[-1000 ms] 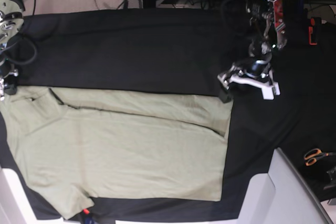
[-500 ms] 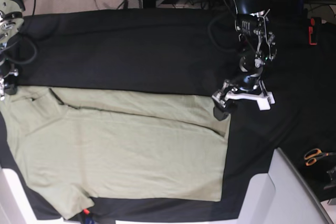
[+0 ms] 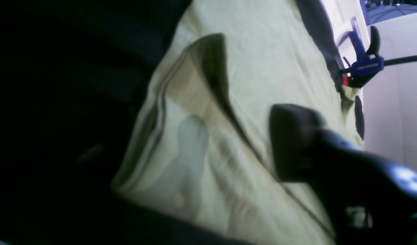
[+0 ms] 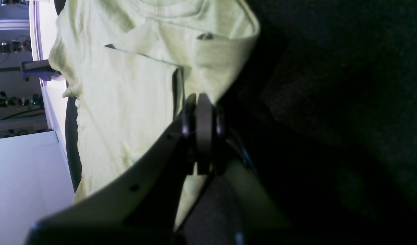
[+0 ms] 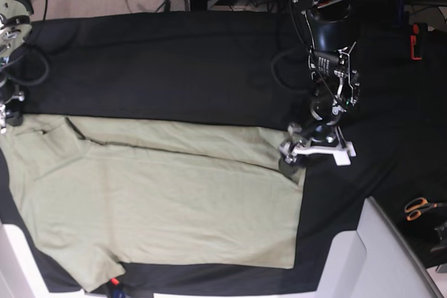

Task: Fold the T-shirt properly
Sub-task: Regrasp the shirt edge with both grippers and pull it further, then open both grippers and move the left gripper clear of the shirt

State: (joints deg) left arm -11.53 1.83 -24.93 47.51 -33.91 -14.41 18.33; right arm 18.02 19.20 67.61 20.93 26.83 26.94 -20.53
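Note:
The pale green T-shirt [image 5: 160,200] lies flat on the black cloth [image 5: 174,68], its upper edge folded over along a long crease. My left gripper [image 5: 314,157] is open at the shirt's upper right corner. Its dark finger [image 3: 293,143] hangs over the folded hem [image 3: 181,112], and the other jaw is lost in shadow over the black cloth. My right gripper [image 4: 199,102] is at the shirt's far left edge [image 5: 14,127], near the neck, shut with a crease of the cloth [image 4: 137,102] running into its tips.
A blue clamp [image 3: 365,64] holds the cloth at the table's front edge. Orange-handled scissors [image 5: 419,207] lie at the right beside a white panel [image 5: 377,256]. Cables and a red-black tool [image 5: 417,40] sit at the back right.
My left arm has moved down and to the left onto the shirt's upper right corner, and its jaws have narrowed. The right arm and the shirt have stayed put.

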